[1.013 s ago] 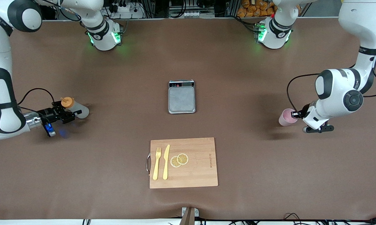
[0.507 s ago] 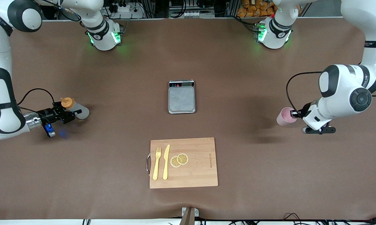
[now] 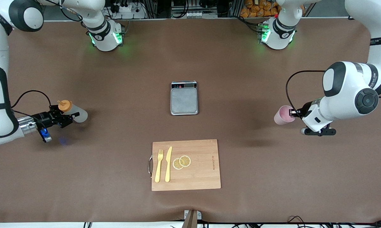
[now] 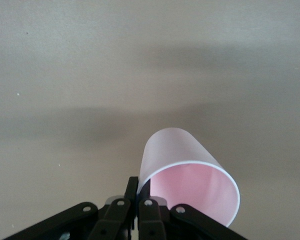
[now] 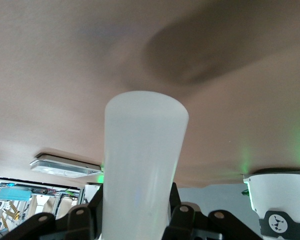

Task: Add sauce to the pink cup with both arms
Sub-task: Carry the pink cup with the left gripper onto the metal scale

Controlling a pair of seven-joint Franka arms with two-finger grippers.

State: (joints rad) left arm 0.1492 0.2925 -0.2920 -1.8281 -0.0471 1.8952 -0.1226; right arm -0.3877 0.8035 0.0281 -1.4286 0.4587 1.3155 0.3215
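Both arms already had their things, each well away from the scale [image 3: 184,98], which sat mid-table. Right gripper [image 3: 64,115] was clenched on the sauce [image 3: 72,112] around the body below the orange cap, up off the table toward the right arm's end from the scale, bottle tilted. Left gripper [image 3: 292,112] was clamped on the pink cup [image 3: 282,115] at the rim, one finger inside the wall and one outside as the left wrist view [image 4: 140,200] showed, cup lifted and tilted, over the table toward the left arm's end from the scale. Cup looked light, thin, a bit flexible; a rim pinch should hold but it could swing or slip if jolted, so slow moves. Bottle looked soft and squeezable, probably part-filled, contents hard to tell; a mid-body grip suits squeezing, but too hard a clench might squirt early, and smooth plastic may slide when tipped. Nozzle will need aiming into the open mouth, likely above the scale. Table [image 3: 241,63] was a flat brown mat, matte, plenty of free room between scale and both grippers. Board [image 3: 203,171] lay nearer the camera than the scale, with fork [image 3: 158,165], knife [image 3: 168,164] and lemon slices [image 3: 181,162] on it, out of the way.
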